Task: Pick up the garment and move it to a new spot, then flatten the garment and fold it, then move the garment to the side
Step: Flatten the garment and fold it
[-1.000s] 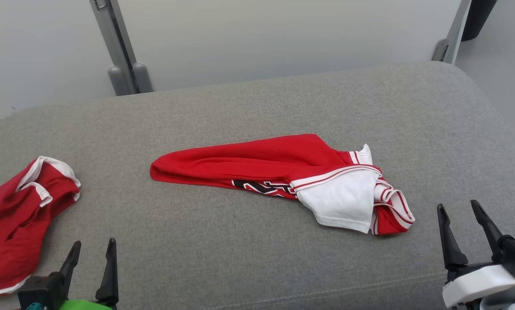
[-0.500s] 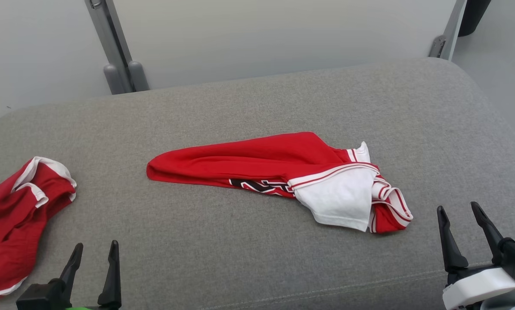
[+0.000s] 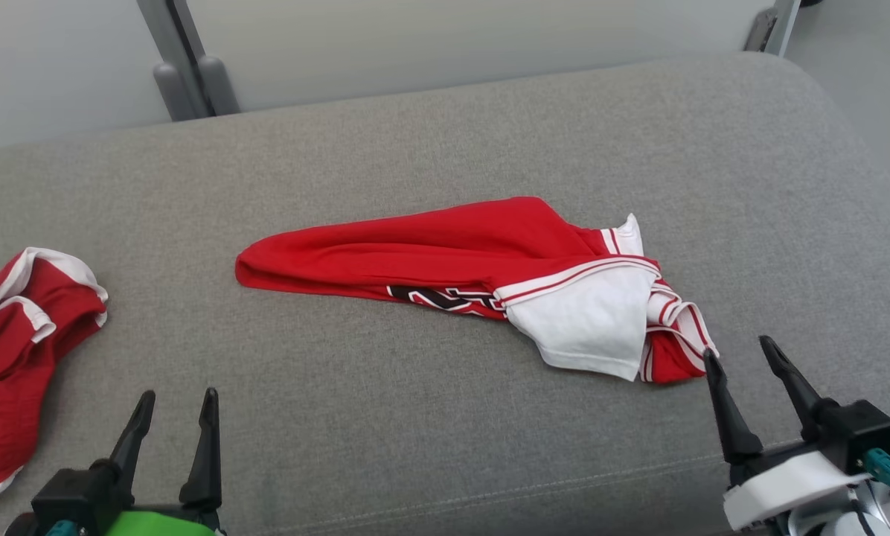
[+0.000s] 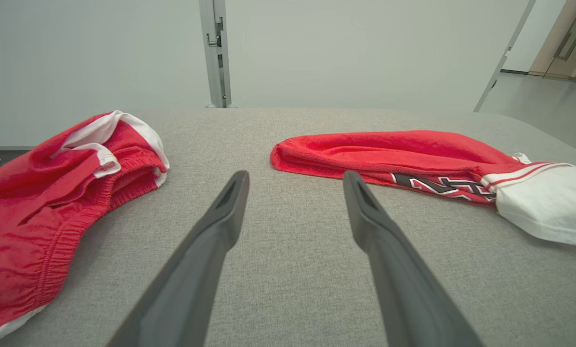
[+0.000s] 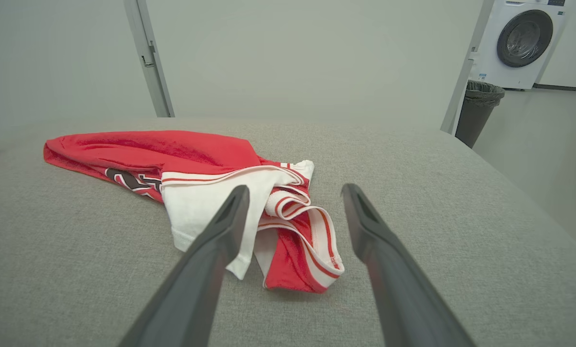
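The garment [image 3: 445, 253], a red top with a white sleeve, red-and-white striped trim and black lettering, lies loosely bunched near the middle of the grey padded bench [image 3: 415, 149]. Its red body stretches out toward the robot's left. The white sleeve and the crumpled striped end lie toward the robot's right.

The right claw [image 3: 736, 348] stands open at the bench's near right. Its two dark fingers are spread wide and hold nothing. One fingertip looks just beside the striped end of the garment, but it is held above the cloth and does not touch it. In the right wrist view the fingers point at the white sleeve and the striped trim.

The left claw [image 3: 178, 394] is also open and empty, low at the near left. Its fingers point over bare fabric between the garment and a second red piece of clothing [image 3: 13, 335], which lies in a heap at the far left edge of the bench.

A grey metal post [image 3: 177, 67] stands behind the bench. A washing machine [image 5: 524, 43] and a dark bin [image 5: 480, 108] stand off to the right.
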Motion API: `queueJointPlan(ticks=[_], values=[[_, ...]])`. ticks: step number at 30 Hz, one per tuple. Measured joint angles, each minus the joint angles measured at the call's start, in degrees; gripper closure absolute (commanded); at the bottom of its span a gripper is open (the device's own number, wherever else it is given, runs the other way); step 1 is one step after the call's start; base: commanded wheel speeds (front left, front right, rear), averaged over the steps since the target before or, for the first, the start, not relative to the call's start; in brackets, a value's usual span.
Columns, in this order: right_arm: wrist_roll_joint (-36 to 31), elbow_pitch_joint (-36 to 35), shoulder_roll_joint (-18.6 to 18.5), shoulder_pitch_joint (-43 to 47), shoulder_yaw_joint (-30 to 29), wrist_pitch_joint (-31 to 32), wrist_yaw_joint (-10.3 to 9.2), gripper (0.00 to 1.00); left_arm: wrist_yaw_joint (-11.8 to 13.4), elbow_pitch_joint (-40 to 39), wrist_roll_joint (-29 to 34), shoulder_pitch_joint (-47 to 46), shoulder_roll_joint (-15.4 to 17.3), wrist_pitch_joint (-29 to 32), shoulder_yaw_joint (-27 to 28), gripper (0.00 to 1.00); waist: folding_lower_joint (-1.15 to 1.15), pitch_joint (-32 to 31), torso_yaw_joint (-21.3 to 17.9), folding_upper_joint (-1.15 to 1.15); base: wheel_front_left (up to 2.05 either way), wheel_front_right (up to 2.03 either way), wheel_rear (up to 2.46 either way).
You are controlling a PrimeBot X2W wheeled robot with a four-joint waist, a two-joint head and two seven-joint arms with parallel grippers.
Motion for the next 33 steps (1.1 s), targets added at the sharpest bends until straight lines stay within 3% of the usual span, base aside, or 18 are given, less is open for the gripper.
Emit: queueJointPlan(ticks=[6,20,33], values=[[-0.3,2.2,2.2,-5.5,3.6,1.2,0.74,0.00,-0.1,-0.7,1.2,-6.2,0.2,1.7,-0.6,0.00,0.00,4.3,-0.3,0.00,0.00,0.00,0.00],[-0.2,9.5,4.0,-12.5,5.0,1.6,1.04,0.00,-0.6,0.7,1.7,-13.3,0.2,2.6,-0.8,0.00,0.00,12.9,-0.6,0.00,0.00,0.00,0.00],[0.2,15.3,5.2,-15.7,8.8,1.4,1.75,0.00,-1.2,3.5,1.7,-16.2,0.0,2.6,-0.9,0.00,0.00,15.0,-0.6,0.00,0.00,0.00,0.00]])
